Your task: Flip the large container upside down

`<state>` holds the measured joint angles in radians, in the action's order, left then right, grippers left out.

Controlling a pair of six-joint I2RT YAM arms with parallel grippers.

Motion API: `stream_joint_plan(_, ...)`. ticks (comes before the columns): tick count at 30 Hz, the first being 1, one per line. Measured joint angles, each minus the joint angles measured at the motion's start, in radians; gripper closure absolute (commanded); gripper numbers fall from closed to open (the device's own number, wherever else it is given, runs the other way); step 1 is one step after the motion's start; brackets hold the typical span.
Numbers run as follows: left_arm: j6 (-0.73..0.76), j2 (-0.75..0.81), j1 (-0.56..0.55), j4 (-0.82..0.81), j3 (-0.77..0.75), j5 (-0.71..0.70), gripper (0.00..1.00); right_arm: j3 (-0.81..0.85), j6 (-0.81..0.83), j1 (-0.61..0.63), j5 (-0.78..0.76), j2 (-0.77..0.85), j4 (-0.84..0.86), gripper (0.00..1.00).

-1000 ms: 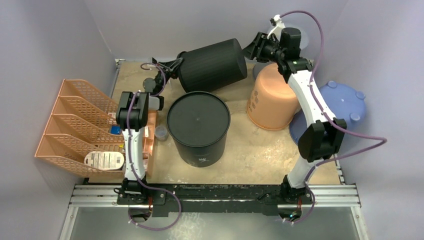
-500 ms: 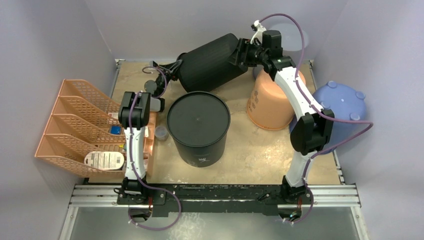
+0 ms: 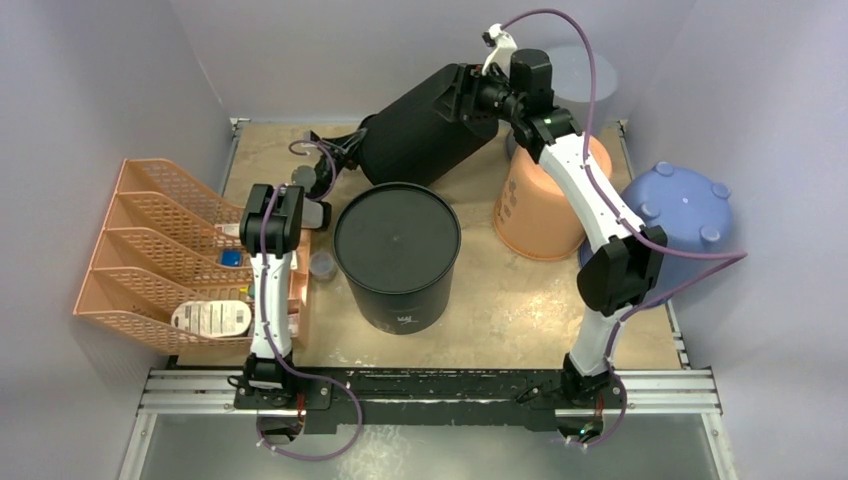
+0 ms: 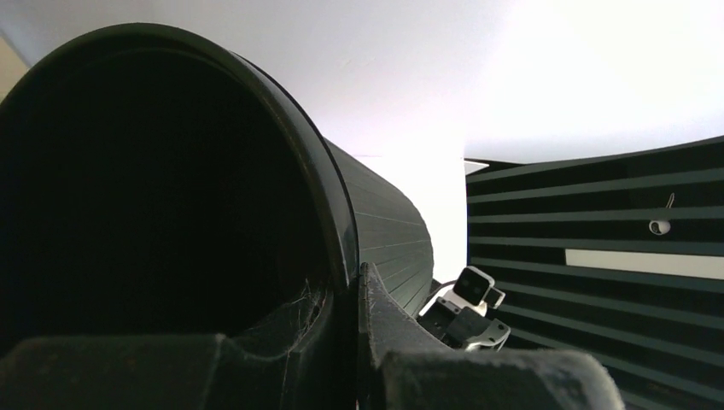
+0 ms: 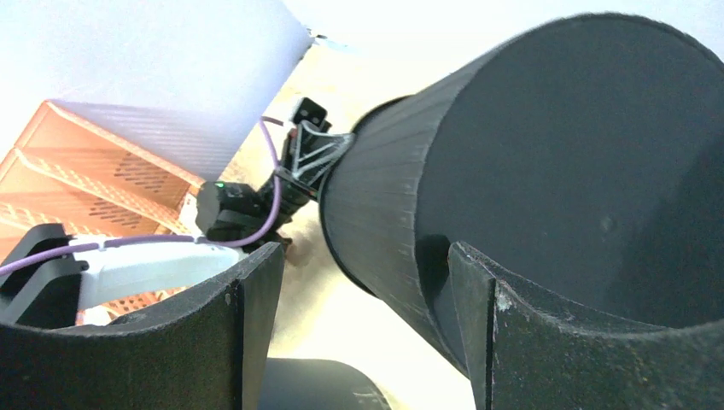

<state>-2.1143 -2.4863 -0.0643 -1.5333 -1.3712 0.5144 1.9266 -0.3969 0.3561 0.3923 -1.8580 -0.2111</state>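
Note:
The large container (image 3: 425, 125) is a black ribbed bin, held tilted off the table at the back, its open mouth low on the left and its closed base raised at the right. My left gripper (image 3: 352, 140) is shut on its rim (image 4: 337, 222), one finger inside and one outside (image 4: 354, 282). My right gripper (image 3: 470, 95) is open at the base (image 5: 580, 171). Its right finger (image 5: 478, 282) touches the base's edge, and nothing is clamped between the fingers (image 5: 363, 256).
A second black bin (image 3: 397, 250) stands mid-table with its flat closed face up, just in front of the held one. An upturned orange bucket (image 3: 545, 195) and a blue tub (image 3: 670, 215) sit at the right. An orange mesh rack (image 3: 160, 250) fills the left side, with a small cup (image 3: 322, 263) beside it.
My right gripper has moved left against the base. The container's mouth end has dropped, so it tilts more steeply. The left gripper keeps its hold on the rim.

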Motion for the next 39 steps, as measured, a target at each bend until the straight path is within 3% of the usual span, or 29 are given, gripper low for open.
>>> stream_joint_plan(9, -0.003, -0.004, 0.003, 0.022, 0.007, 0.084, 0.61, 0.011, 0.008, 0.024, 0.007, 0.0, 0.016, 0.24)
stream_joint_plan(17, 0.114, 0.028, -0.001, 0.212, 0.047, 0.172, 0.49, 0.026, 0.007, 0.043, 0.027, -0.013, -0.003, 0.22)
stream_joint_plan(20, 0.231, 0.061, 0.001, 0.352, 0.067, 0.19, 0.48, 0.026, 0.007, 0.048, 0.029, -0.02, -0.017, 0.21)
stream_joint_plan(26, 0.572, 0.179, 0.011, 0.788, 0.071, 0.18, 0.46, 0.026, 0.004, 0.051, 0.034, -0.039, -0.031, 0.2)
stream_joint_plan(31, 0.87, 0.272, 0.01, 1.179, -0.014, 0.123, 0.46, 0.025, -0.005, 0.051, 0.04, -0.041, -0.04, 0.16)
stream_joint_plan(39, 1.18, 0.366, 0.008, 1.551, -0.146, 0.021, 0.45, 0.088, -0.011, 0.054, -0.02, -0.093, -0.101, 0.16)
